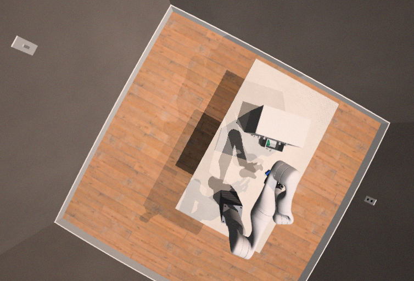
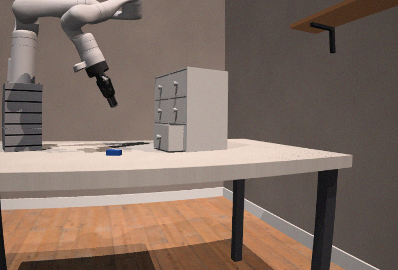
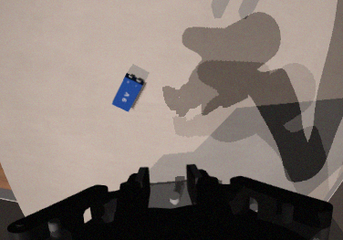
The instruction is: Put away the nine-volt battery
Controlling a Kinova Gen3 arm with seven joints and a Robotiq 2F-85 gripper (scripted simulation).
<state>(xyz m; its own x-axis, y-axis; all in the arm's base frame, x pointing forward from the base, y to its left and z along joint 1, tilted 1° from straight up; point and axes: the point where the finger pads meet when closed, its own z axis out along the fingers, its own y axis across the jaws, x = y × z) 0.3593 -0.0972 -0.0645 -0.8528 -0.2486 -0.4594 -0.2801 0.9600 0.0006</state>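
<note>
The nine-volt battery (image 1: 267, 173) (image 2: 114, 152) (image 3: 126, 94) is blue with black-topped terminals and lies flat on the table. The small light grey chest (image 1: 284, 125) (image 2: 207, 109) stands beyond it. One bottom drawer (image 2: 176, 137) is pulled partly out; the top view shows a green and white thing (image 1: 268, 142) inside, too small to name surely. The other drawers look pushed in. My gripper (image 2: 112, 105) (image 3: 168, 177) is partly open and empty, pointing down at a slant, high above the table and in front of the chest. The arm mostly hides it in the top view.
The table (image 1: 309, 99) (image 2: 273, 153) bears the chest, the battery and my arm's dark pedestal (image 1: 230, 204) (image 2: 22, 116). Part of the chest's front with a knob shows between my fingers in the wrist view. A wooden shelf (image 2: 350, 7) hangs on the wall at the right. Shadows cross the table.
</note>
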